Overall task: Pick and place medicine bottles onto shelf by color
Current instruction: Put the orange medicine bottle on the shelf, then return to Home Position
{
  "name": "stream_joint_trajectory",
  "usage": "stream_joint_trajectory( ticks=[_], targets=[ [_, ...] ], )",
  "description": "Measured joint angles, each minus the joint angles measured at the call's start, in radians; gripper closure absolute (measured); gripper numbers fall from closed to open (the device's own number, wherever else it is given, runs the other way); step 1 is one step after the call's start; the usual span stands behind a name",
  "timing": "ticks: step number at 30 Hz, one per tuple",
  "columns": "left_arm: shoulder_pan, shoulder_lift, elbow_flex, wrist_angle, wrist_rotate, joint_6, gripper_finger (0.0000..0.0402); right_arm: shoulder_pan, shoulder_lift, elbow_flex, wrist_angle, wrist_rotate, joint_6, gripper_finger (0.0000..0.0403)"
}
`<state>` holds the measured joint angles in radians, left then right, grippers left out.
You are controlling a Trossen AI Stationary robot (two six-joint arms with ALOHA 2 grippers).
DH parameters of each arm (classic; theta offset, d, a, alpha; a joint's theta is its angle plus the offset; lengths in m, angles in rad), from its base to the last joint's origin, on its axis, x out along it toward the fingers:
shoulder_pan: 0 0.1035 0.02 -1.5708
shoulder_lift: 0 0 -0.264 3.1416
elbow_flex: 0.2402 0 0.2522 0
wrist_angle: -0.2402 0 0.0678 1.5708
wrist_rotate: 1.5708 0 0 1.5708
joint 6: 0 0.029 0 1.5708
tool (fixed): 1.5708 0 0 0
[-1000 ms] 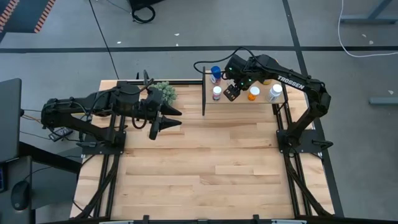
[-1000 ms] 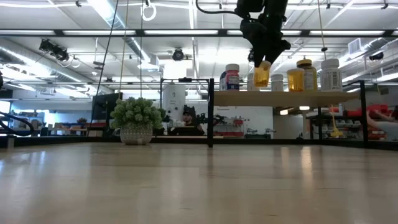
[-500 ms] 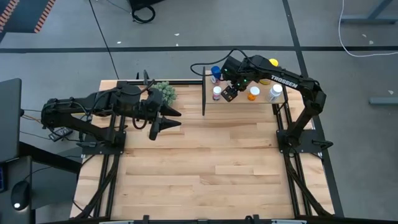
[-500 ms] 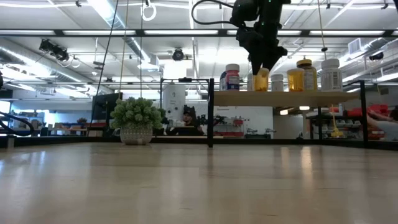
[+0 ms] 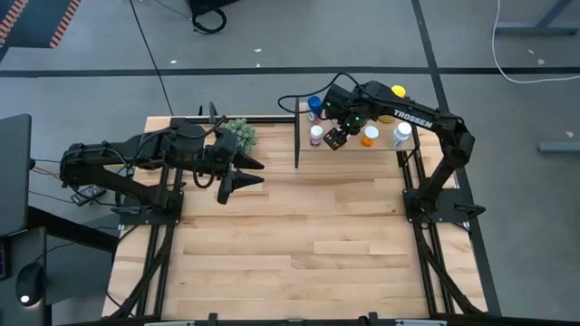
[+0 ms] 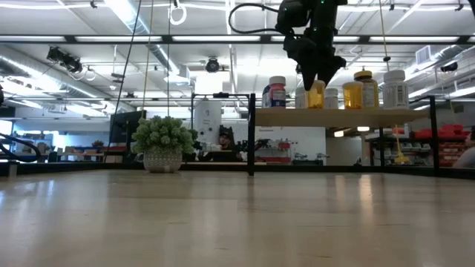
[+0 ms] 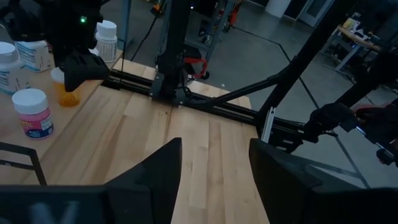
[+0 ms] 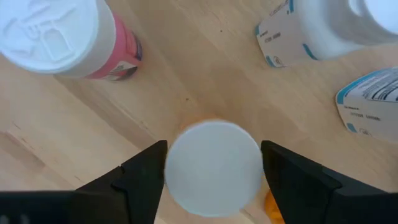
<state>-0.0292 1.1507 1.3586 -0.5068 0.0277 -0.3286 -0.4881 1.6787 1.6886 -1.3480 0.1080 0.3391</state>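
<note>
An orange bottle with a white cap (image 8: 213, 163) stands upright on the light-wood shelf (image 6: 349, 116) at the table's far right. My right gripper (image 6: 318, 74) points down over it, one finger on each side of the cap. In the high view the gripper (image 5: 336, 138) hides this bottle. On the shelf around it stand a pink-labelled bottle (image 8: 59, 31), a blue bottle (image 5: 314, 104), another orange bottle (image 5: 369, 136), a white one (image 5: 401, 134) and a yellow-capped one (image 5: 397, 91). My left gripper (image 5: 260, 172) hangs open above the table's left part, with nothing between its fingers. My right gripper comes from above, pointing down, with its two fingers (image 8: 146, 171) at opposite sides of the orange bottle's white cap (image 8: 186, 163). I cannot tell whether the fingers touch the cap. The bottle stands upright with its base on the shelf.
A green plant in a white pot (image 5: 238, 133) sits at the table's far edge, left of the shelf's black upright (image 5: 296, 145). The near two thirds of the slatted tabletop (image 5: 299, 244) is bare wood. My right arm's base (image 5: 435, 204) stands at the right edge.
My right gripper has come down a little with the orange bottle. A second ago the bottle hung slightly tilted just over the shelf. Now it stands upright on the shelf.
</note>
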Motion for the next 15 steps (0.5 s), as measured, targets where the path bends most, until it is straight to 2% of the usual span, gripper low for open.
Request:
stream_joint_trajectory(
  ticks=[9,15],
  targets=[
    [0.000,0.000,0.000,0.000,0.000,0.000,0.0208,0.000,0.000,0.012,0.001,-0.017,0.010,0.0127],
    [0.000,-0.011,0.000,0.004,-0.011,0.001,0.0218,0.000,0.000,0.099,-0.011,-0.012,0.009,0.0124]
  ],
)
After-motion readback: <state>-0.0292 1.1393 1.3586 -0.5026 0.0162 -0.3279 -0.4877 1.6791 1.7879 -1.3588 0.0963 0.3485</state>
